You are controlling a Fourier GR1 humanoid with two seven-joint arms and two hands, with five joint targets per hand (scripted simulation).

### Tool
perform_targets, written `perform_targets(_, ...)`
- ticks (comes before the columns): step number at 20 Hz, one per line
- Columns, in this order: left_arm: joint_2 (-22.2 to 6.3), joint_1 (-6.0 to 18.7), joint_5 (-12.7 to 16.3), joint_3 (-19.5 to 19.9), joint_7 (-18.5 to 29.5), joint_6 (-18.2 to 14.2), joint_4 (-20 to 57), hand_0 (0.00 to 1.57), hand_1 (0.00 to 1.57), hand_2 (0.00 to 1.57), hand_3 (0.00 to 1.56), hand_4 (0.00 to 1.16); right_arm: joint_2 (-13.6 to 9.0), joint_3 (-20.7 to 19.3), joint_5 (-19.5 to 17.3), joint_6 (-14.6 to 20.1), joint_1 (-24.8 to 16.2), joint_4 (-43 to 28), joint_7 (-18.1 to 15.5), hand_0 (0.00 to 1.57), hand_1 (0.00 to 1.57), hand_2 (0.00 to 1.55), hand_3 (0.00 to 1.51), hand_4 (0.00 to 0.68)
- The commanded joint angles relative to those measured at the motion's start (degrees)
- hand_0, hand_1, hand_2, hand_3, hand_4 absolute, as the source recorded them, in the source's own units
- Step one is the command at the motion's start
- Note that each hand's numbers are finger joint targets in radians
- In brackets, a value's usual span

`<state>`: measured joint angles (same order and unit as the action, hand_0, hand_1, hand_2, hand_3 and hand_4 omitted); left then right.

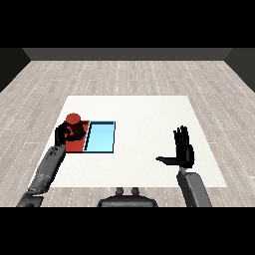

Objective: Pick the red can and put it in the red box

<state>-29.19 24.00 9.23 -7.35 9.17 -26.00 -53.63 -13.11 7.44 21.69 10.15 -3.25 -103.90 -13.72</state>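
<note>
Left hand curled round the red can over the red tray, light blue tray just beside, right hand spread flat above the white worktop

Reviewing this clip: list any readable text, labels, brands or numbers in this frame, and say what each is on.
None: no text can be read in this view.
Red cylindrical can, held by the black left hand over the flat red tray: no label shows.
Flat light blue tray: plain.
White table: unmarked.
Open black right hand: unmarked.
</note>
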Motion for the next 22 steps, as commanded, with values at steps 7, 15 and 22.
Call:
perform_targets(7,-1.6,8.8,-7.4,-1.1,-5.4,2.2,33.0,1.06,1.06,0.98,0.62,0.82,1.7,-2.2,-1.0,0.4,5.9,8.2,-3.0,0.00,0.00,0.00,0.00,0.000)
perform_targets(15,1.5,11.2,-8.7,-1.0,0.2,10.3,44.1,0.26,0.26,0.57,0.50,0.64,3.8,-1.6,-2.5,-1.4,6.9,15.3,-8.4,0.00,0.00,0.00,0.00,0.000)
perform_targets(22,-2.7,16.6,-6.3,3.4,0.9,10.8,46.9,0.00,0.00,0.00,0.00,0.00,4.5,-1.0,-2.5,-2.9,6.5,15.9,-9.3,0.00,0.00,0.00,0.00,0.000)
